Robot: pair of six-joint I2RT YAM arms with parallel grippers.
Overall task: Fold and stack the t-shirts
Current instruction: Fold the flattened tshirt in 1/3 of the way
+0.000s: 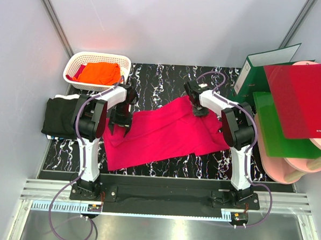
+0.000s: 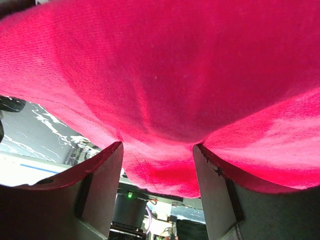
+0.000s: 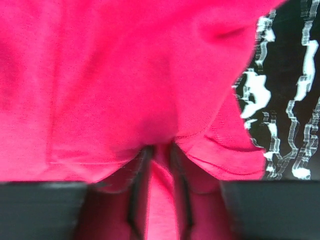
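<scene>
T-shirt (image 1: 165, 132) cloth inside left gripper (image 2: 157, 150), right gripper (image 3: 159, 155)

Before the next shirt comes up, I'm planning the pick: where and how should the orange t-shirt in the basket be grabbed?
Probably pinch a raised fold near the middle of the orange t-shirt, coming straight down from above: it lies crumpled in the white basket, whose walls block a sideways approach.
</scene>
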